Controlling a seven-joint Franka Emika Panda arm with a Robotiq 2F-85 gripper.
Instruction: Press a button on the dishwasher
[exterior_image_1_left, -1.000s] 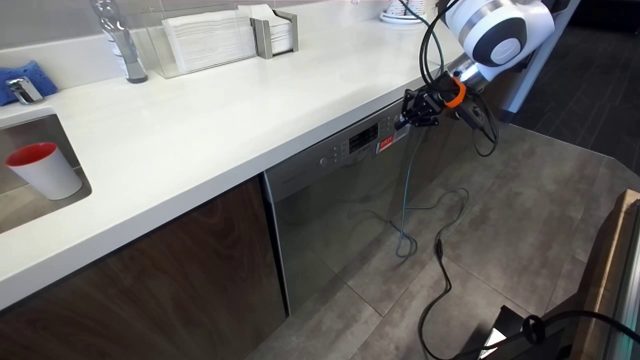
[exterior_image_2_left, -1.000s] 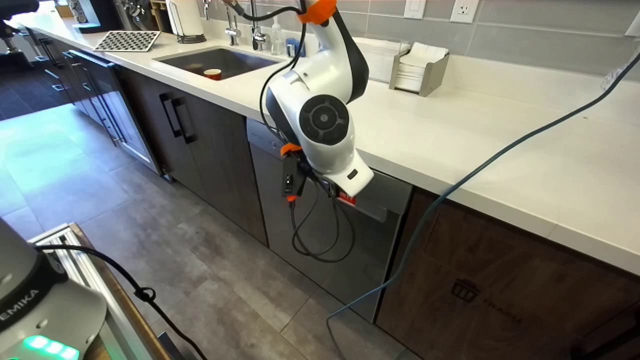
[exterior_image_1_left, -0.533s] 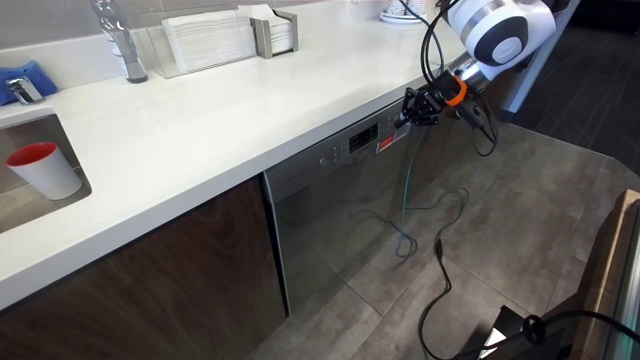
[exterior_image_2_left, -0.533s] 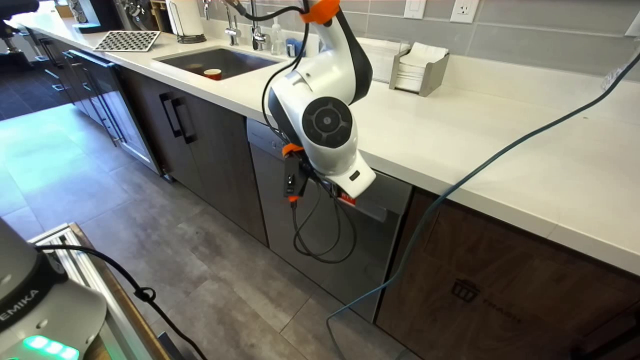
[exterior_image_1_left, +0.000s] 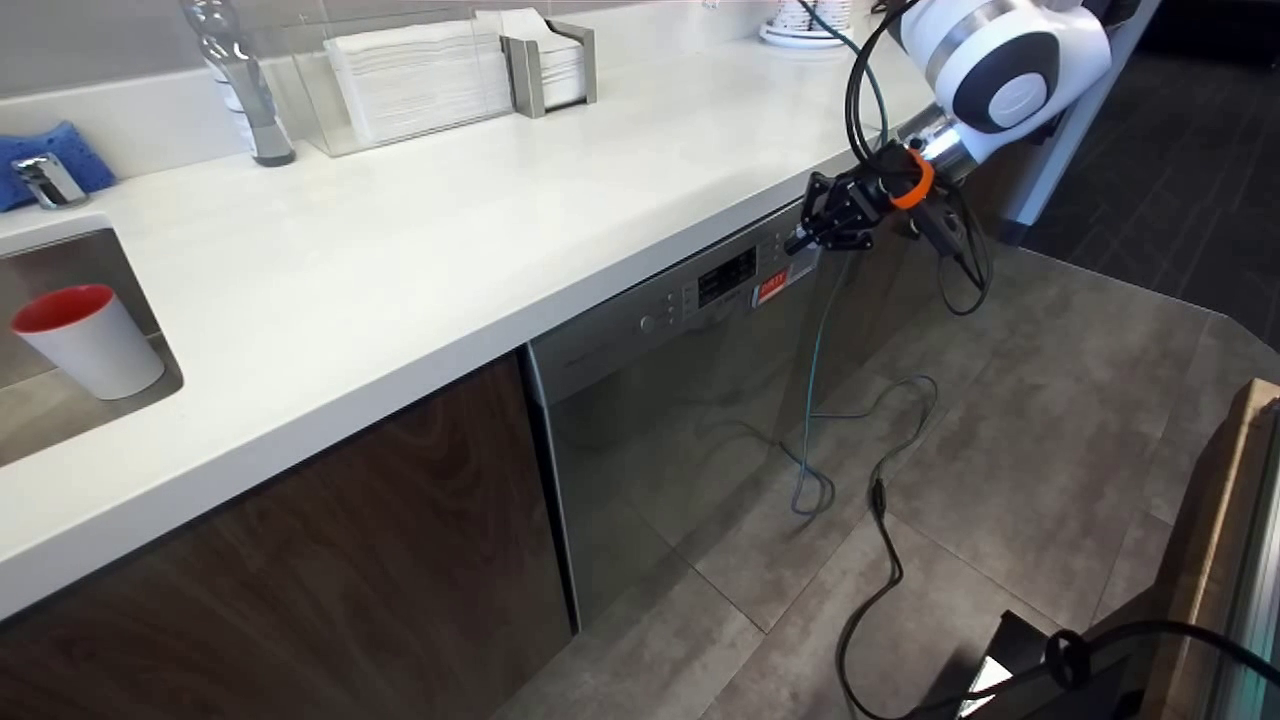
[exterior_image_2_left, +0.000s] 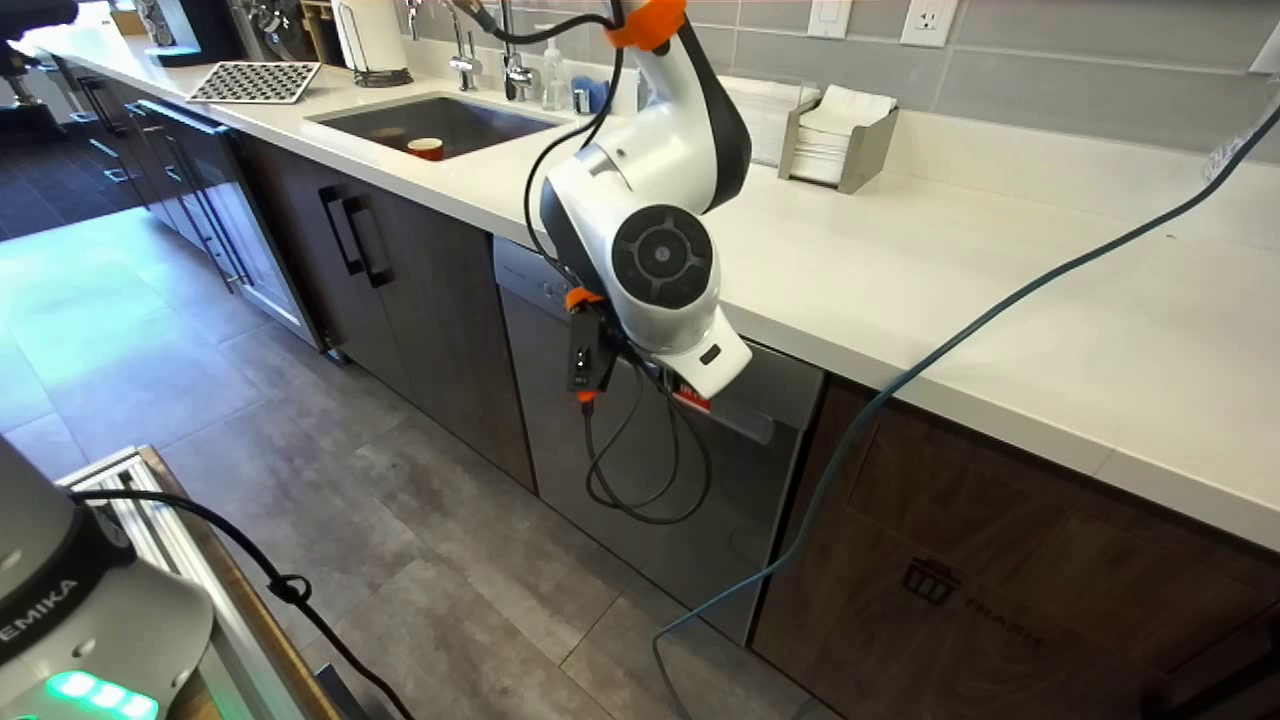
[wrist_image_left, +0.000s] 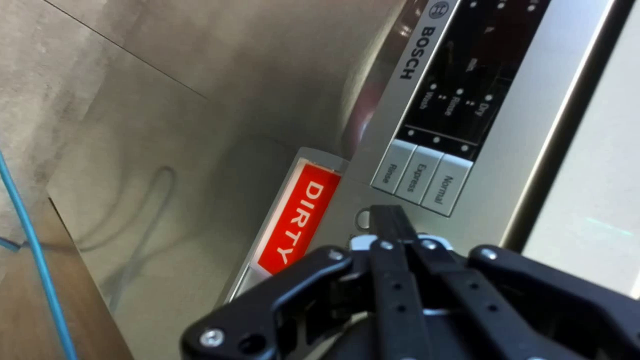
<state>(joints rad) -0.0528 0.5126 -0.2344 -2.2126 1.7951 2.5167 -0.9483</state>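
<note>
Stainless dishwasher (exterior_image_1_left: 650, 440): built in under white worktop (exterior_image_1_left: 450, 220), dark wood cabinet doors (exterior_image_2_left: 450, 330) either side; front upright, seen in both exterior views.
Control strip (wrist_image_left: 510, 150): along dishwasher's top edge, just below worktop; BOSCH lettering, sideways in wrist view.
Display (wrist_image_left: 465, 75): blk, w/ white dots + Wash, Rinse, Dry legends.
Prog. keys (wrist_image_left: 419, 172): Rinse, Express, Normal, in a row at display's end.
End effector (wrist_image_left: 394, 220): fingers (wrist_image_left: 395, 270) tog., no visible gap betw. tips, nothing in its hold that shows; tips in front of control strip, just beside small round button (wrist_image_left: 362, 219), near prog. keys.
Contact w/ strip: can't tell whether tips touch.
DIRTY sign (wrist_image_left: 300, 217): red w/ white caps, at control strip's lower edge, near tips.
Arm (exterior_image_2_left: 680, 160): white w/ dark trim; blocks most of end effector in an exterior view.
Orange strap (exterior_image_1_left: 914, 180): round the arm, close to end effector.
Teal cable (exterior_image_2_left: 960, 330): hangs in front of worktop edge, runs down to floor (exterior_image_2_left: 480, 620).
Cup (exterior_image_1_left: 90, 345): white outside, red inside, in sink (exterior_image_1_left: 75, 265).
Napkins (exterior_image_1_left: 420, 85): white stack in clear holder (exterior_image_1_left: 315, 110) on worktop; smaller stack in grey holder (exterior_image_1_left: 527, 80) beside it.
Outlet (exterior_image_2_left: 928, 20): white, on grey tile wall (exterior_image_2_left: 1080, 90) above worktop, switch (exterior_image_2_left: 829, 17) next to it.
</note>
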